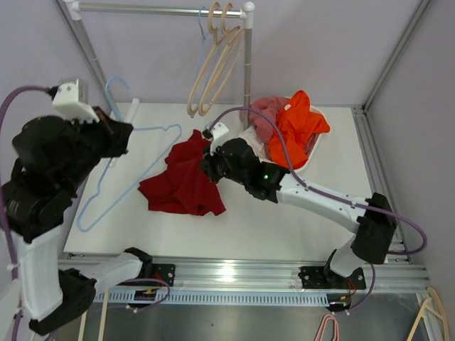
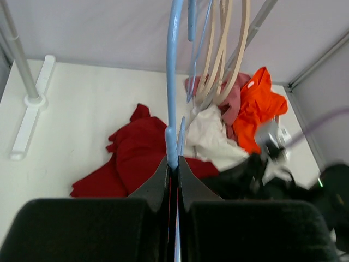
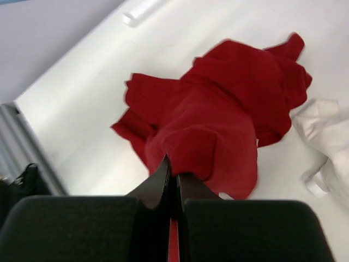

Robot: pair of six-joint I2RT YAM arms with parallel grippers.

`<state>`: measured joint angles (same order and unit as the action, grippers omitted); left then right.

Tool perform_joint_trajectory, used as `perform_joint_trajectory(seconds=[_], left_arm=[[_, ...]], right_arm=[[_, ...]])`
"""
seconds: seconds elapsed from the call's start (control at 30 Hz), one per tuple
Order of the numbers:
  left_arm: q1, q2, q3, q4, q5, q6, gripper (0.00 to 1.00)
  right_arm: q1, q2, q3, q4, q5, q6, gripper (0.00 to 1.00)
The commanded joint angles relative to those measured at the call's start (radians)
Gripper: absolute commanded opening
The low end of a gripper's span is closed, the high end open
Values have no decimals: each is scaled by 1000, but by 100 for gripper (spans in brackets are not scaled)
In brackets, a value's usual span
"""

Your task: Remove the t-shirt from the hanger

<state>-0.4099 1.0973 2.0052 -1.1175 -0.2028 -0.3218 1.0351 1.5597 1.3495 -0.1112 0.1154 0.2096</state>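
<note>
hanger point(image 2: 172, 82) top cut off above left gripper point(image 2: 174, 165), clenched on it; right gripper point(image 3: 173, 172), low, apparently pinches t-shirt point(image 3: 218, 125) fold.

— Red t-shirt point(image 1: 181, 183): matt cloth, soft, heavily creased.
— Agreed. Pale blue hanger point(image 2: 172, 82): smooth, slightly glossy, seemingly plastic.
— White counter point(image 1: 284, 227): smooth, matt.
— Beige hangers point(image 1: 231, 35): smooth, soft sheen, material unclear.
— Near-edge rail point(image 1: 234, 273): bare metal, ridged, bright glare. Both left pincer point(image 2: 173, 173) and right pincer point(image 3: 173, 173): black, matt, faintly grainy.
</note>
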Motion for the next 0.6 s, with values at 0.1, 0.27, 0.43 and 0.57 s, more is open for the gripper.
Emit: perform_joint_trajectory(seconds=[0.1,0.27,0.43,0.57], left_arm=[[19,-106,-125,-76,-64,23,1],[26,-106,-125,-32,-167,47,1],[92,-56,-71,14,-107,84,1],[132,-43,-51,54,-89,101,1]], right_arm=[[-35,241,187,-165,-82,47,0],[-29,466,352,-281,-46,47,5],[-40,571,477,-320,-10,74,97],[-38,657,582,-373,-86,70,99]])
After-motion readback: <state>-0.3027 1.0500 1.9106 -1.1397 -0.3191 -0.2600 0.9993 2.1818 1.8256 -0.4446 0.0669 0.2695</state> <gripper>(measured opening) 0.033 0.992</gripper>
